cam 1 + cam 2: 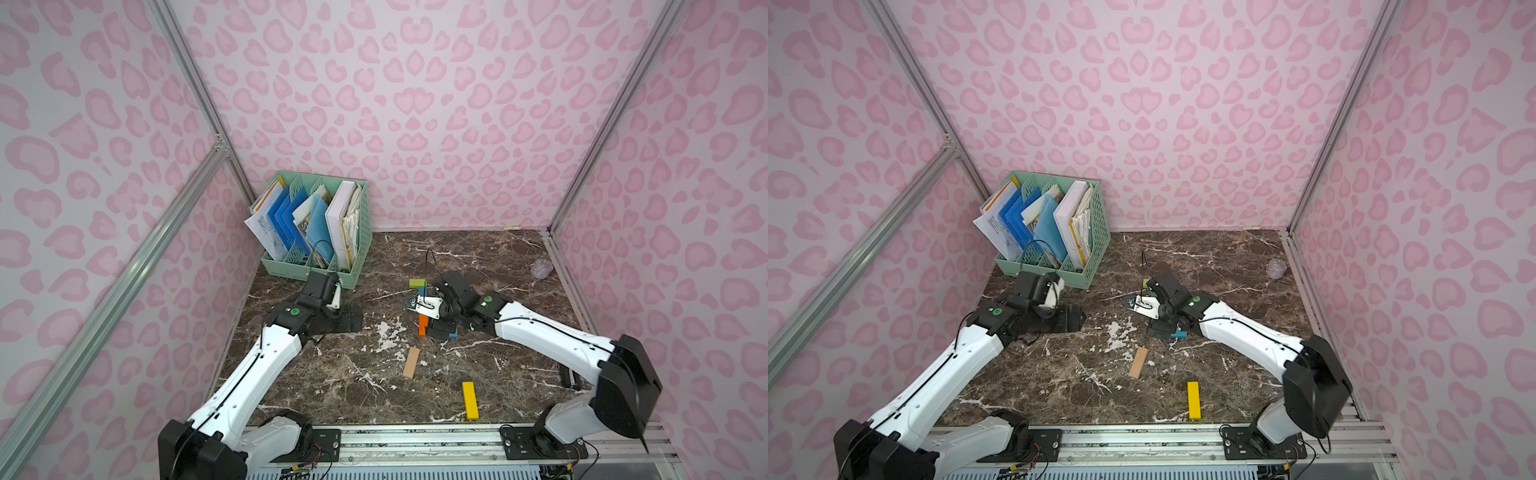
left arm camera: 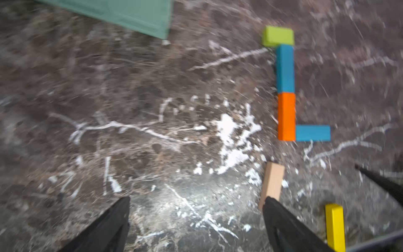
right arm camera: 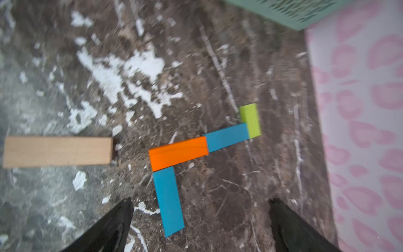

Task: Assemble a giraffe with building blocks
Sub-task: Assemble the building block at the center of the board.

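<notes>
The partial giraffe lies flat on the marble table [image 1: 498,257]. It is a lime-green block [image 2: 278,36], a teal block [image 2: 285,68] and an orange block [image 2: 286,116] in a line, with a second teal block [image 2: 313,133] at a right angle. My right gripper [image 3: 200,199] hovers open over that second teal block [image 3: 169,200], not touching it. In both top views the right gripper [image 1: 438,328] covers much of the figure. A tan block [image 1: 411,362] and a yellow block [image 1: 470,400] lie loose nearer the front. My left gripper [image 2: 196,199] is open and empty, with the tan block [image 2: 272,183] just beyond one finger.
A mint-green file rack [image 1: 316,224] with folders and papers stands at the back left, close behind the left arm. A small clear round object [image 1: 541,268] sits near the right wall. Pink patterned walls enclose three sides, and a metal rail [image 1: 415,440] runs along the front.
</notes>
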Controlling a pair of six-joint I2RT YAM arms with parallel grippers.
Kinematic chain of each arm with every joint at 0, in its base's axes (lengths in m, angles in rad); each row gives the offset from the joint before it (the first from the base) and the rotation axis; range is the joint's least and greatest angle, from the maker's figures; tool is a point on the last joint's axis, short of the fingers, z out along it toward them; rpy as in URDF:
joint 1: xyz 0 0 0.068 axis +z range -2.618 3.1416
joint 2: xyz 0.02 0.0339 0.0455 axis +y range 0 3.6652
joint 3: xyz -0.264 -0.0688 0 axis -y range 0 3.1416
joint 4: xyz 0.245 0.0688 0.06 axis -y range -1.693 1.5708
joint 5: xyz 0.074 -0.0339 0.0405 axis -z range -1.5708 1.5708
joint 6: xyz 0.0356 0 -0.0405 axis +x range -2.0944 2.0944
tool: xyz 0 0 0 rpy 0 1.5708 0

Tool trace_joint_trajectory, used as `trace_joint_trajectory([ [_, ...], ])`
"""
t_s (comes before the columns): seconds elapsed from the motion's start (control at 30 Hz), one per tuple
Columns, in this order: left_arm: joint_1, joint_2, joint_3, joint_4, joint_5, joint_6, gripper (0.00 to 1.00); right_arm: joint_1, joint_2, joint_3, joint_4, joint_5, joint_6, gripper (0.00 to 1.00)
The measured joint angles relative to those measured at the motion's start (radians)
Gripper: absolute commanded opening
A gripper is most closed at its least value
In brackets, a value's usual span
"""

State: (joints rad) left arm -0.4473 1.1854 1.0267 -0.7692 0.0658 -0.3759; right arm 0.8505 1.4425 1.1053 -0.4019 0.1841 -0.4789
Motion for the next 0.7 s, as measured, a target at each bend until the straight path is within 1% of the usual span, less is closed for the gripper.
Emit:
trace_joint_trajectory([
  [0.03,-0.067,0.044,0.029,-0.003,-0.001,0.016,0.94,0.005,-0.042,-0.018,0.021,0.047,0.099,1.0],
  [0.1,-0.163,0.131,0.076,-0.021,-0.006,0.031,0.93,-0.038,-0.109,-0.058,0.048,0.054,0.274,1.0],
  [0.2,-0.27,0.24,0.116,-0.056,-0.031,0.037,0.9,-0.15,-0.184,-0.143,0.084,-0.055,0.521,1.0],
  [0.27,-0.325,0.285,0.127,-0.076,-0.043,0.032,0.9,-0.181,-0.222,-0.198,0.083,-0.073,0.667,1.0],
  [0.33,-0.362,0.31,0.127,-0.085,-0.056,0.01,0.89,-0.198,-0.257,-0.232,0.091,-0.08,0.758,1.0],
  [0.47,-0.441,0.37,0.126,-0.089,-0.091,-0.028,0.88,-0.311,-0.306,-0.291,0.149,-0.064,0.895,1.0],
  [0.57,-0.503,0.435,0.127,-0.079,-0.107,-0.069,0.88,-0.365,-0.316,-0.351,0.204,-0.076,0.951,1.0],
  [0.7,-0.542,0.498,0.122,-0.035,-0.126,-0.112,0.85,-0.383,-0.297,-0.402,0.258,-0.115,0.976,1.0],
])
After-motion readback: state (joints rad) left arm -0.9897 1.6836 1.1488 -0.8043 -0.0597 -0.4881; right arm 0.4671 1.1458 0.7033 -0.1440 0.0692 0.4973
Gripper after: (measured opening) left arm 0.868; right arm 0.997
